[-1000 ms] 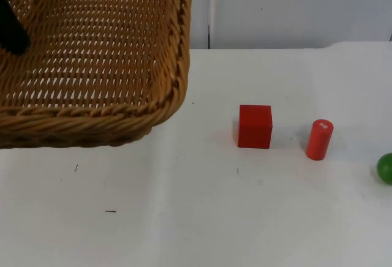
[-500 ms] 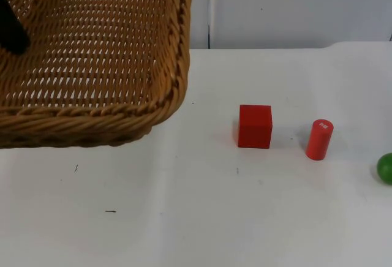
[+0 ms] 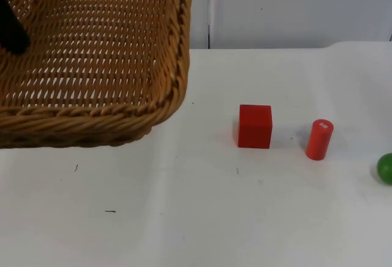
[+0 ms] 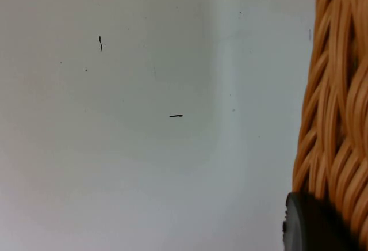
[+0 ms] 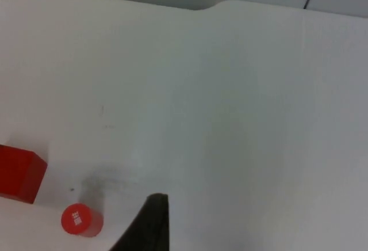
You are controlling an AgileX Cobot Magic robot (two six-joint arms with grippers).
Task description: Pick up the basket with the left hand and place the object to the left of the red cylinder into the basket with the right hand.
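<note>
The left gripper (image 4: 316,228) is holding the basket (image 3: 92,65) up at the far left, above the table (image 3: 184,218); its fingers are clamped on the woven rim, as the left wrist view is showing with a black fingertip pressed against the wicker. The top view is giving only a dark shape of that arm inside the basket, so the grip itself is read from the wrist.

Right of the basket, the cube (image 3: 255,126) is sitting flat on the table, apart from everything. It is the thing to lift. It is looking like a stiff, light painted block with smooth faces, likely a little slippery, so the fingers should be closing square on two opposite side faces, near mid-height.

Just right of the cube, the cylinder (image 3: 319,139) is standing upright, close but not touching. At the far right edge a green ball (image 3: 386,168) is lying.

The right gripper (image 5: 146,228) is moving above the table right of the cylinder; whether its fingers are apart or together I cannot tell. Its wrist view is showing the cylinder's labelled top and the cube's edge.
</note>
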